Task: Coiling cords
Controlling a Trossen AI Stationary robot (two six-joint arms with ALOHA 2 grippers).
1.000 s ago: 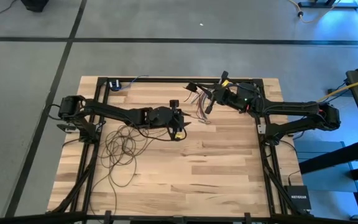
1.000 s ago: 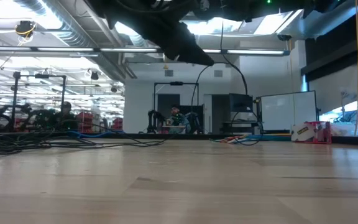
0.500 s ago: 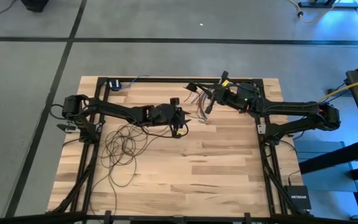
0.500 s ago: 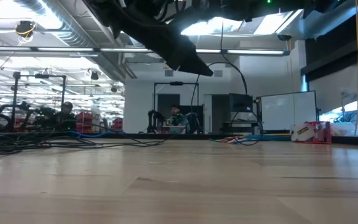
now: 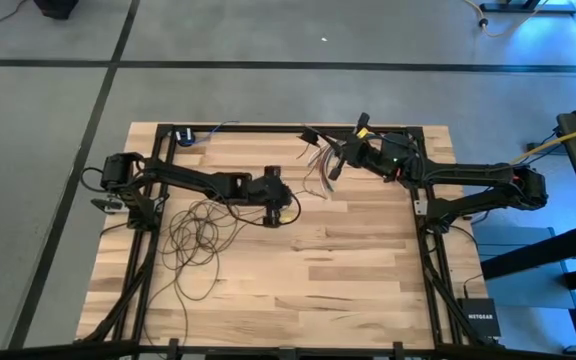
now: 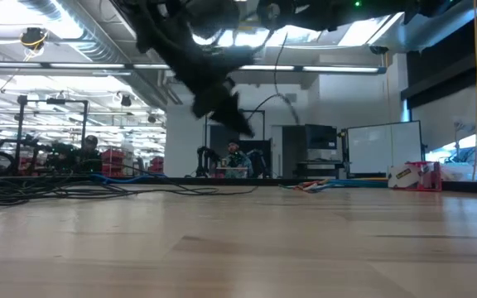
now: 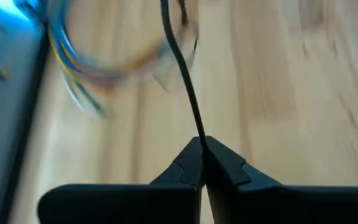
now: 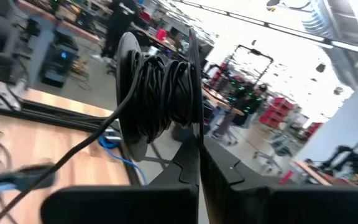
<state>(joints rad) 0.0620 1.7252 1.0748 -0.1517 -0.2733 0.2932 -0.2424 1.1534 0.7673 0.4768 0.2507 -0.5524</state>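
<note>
Left claw (image 5: 286, 213) is sitting near counter (image 5: 348, 290) centre, fingers (image 7: 188, 163) pressed together and pinching the cords (image 7: 182, 74); the strand is running away from the tips. Bulk of it is lying in loose loops (image 5: 196, 240) beside the left arm's base, toward the counter's left edge. Its puck end is hard to make out. Right claw (image 5: 336, 166) is hovering at the far edge, closed, with a spool of wound cord (image 8: 160, 102) clamped between its tips. Multicoloured wires (image 5: 318, 170) are lying just beside it. The near half of the counter is lying open.
</note>
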